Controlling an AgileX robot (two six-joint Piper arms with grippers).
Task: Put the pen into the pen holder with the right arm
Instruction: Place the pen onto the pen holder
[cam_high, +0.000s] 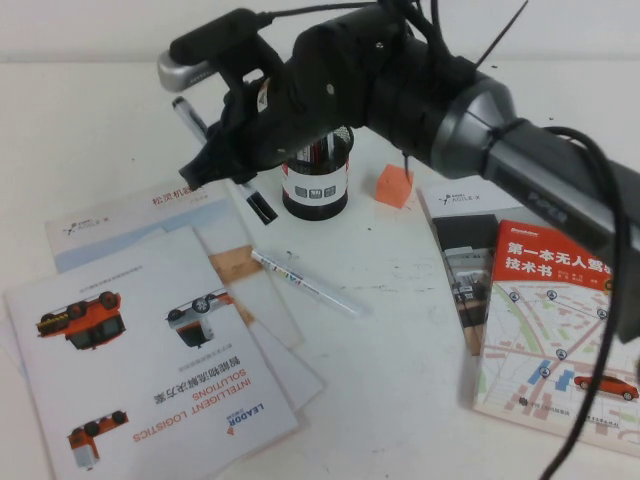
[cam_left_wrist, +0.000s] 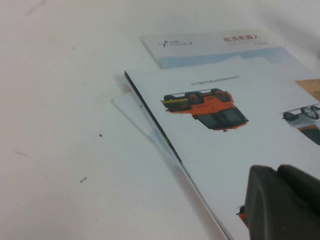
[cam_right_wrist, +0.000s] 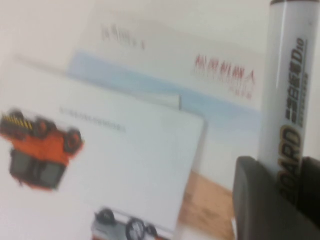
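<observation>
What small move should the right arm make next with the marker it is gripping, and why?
Probably lift the white-barrelled marker with the black cap clear of the brochures, then carry it over the black mesh pen holder with the white label. The right gripper is shut on its barrel beside the holder, not above it. The left gripper hangs over the brochures.

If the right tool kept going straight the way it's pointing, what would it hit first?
Probably the brochures lying below the right tool, which is shut on the pen; depth is uncertain.

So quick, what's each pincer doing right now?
Right pincer: shut on the pen, beside the pen holder.
Left pincer: over the brochures; open or shut cannot be told.
</observation>
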